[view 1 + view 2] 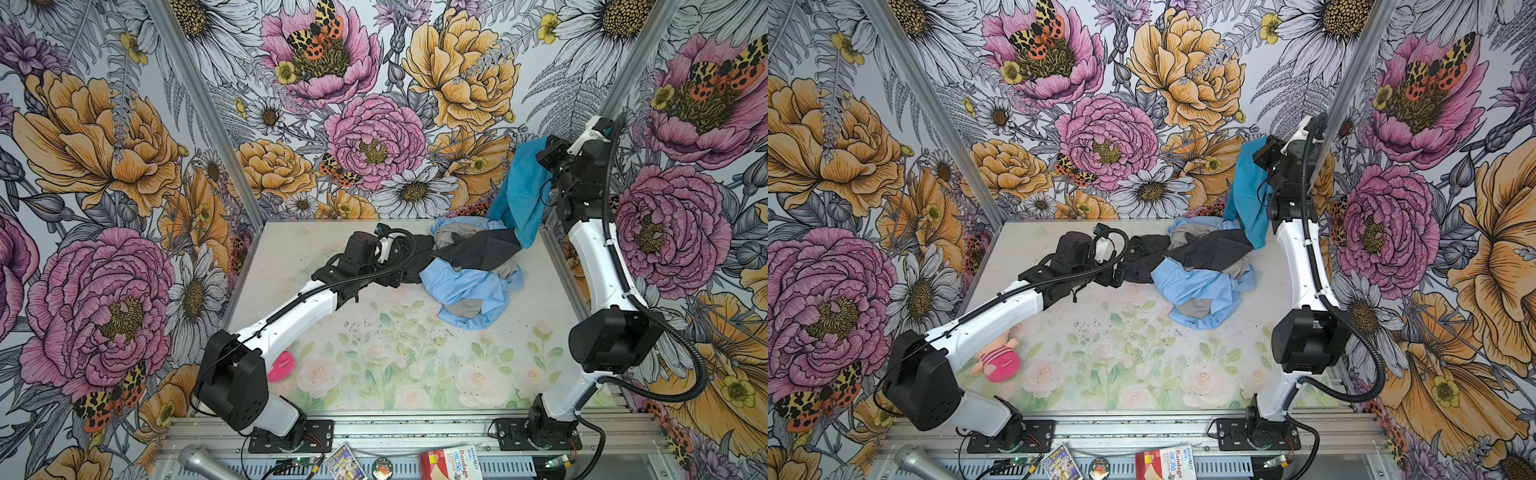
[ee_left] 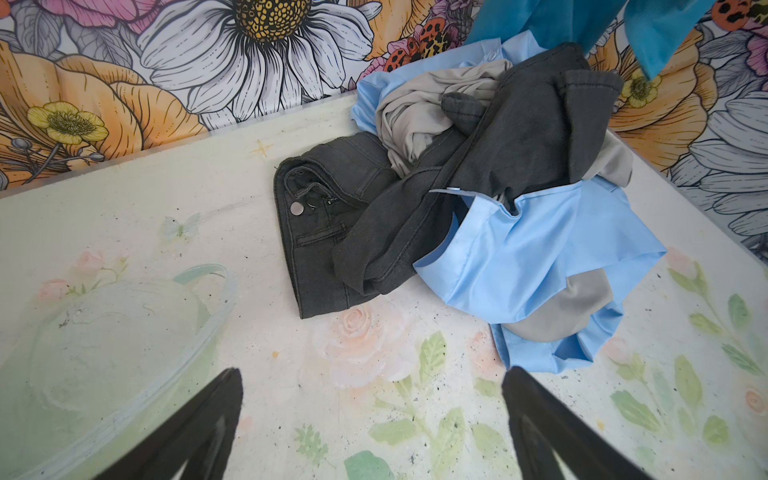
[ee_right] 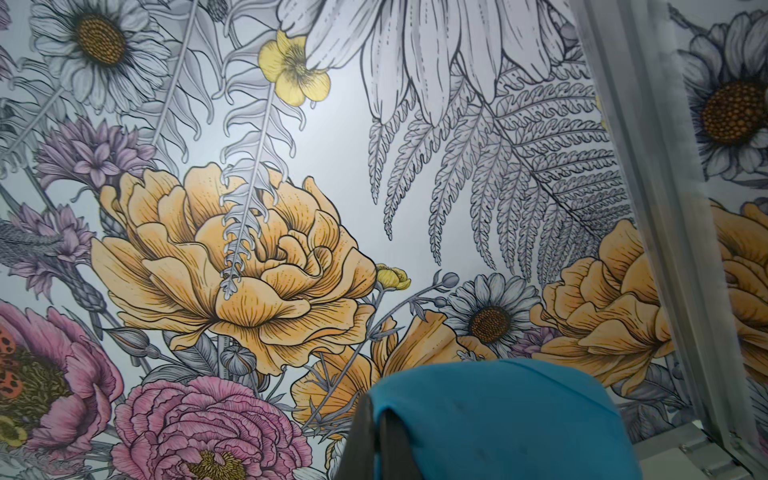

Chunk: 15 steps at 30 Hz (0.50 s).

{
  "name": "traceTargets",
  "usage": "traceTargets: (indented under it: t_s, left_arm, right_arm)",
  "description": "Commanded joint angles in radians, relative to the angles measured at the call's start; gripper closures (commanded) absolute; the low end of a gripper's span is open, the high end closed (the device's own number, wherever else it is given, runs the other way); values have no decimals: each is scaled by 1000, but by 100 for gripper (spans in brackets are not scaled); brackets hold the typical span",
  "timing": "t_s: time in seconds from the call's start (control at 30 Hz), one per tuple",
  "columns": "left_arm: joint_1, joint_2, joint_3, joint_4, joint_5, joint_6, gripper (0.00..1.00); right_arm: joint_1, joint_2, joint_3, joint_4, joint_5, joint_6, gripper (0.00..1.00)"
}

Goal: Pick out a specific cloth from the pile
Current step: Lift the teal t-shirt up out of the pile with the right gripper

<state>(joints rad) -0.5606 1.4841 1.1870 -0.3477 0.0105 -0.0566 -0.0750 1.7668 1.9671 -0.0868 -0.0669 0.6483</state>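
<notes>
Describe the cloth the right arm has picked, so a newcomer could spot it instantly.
Find the clothes pile at the table's back, then look above it. The cloth hangs from the raised right tool, its lower end reaching the pile. It is plain deep turquoise, stronger than the pale blue shirt lying below.

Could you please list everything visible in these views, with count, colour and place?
turquoise cloth: one, turquoise-blue, hanging lifted at the back right
pile: one heap; sky-blue shirt, dark grey jeans, light grey garment; back of the table
table: one, pale floral
plush toy: one, pink, front left
microphone: one, silver, front ledge
bandage box: one, red and white, front ledge
left gripper: open, beside the pile
right gripper: shut on the turquoise cloth
</notes>
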Motion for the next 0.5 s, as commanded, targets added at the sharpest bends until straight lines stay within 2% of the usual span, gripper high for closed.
traceTargets:
  t_s: [0.0, 0.27, 0.47]
  left_arm:
    - [14, -18, -13, 18, -22, -21, 1]
    - [58, -72, -48, 70, -11, -71, 1]
    - [104, -140, -90, 95, -16, -109, 1]
  right_arm:
    - [47, -45, 99, -25, -44, -30, 100]
    - [206, -16, 252, -103, -104, -61, 100]
    - [350, 5, 241, -116, -113, -41, 100]
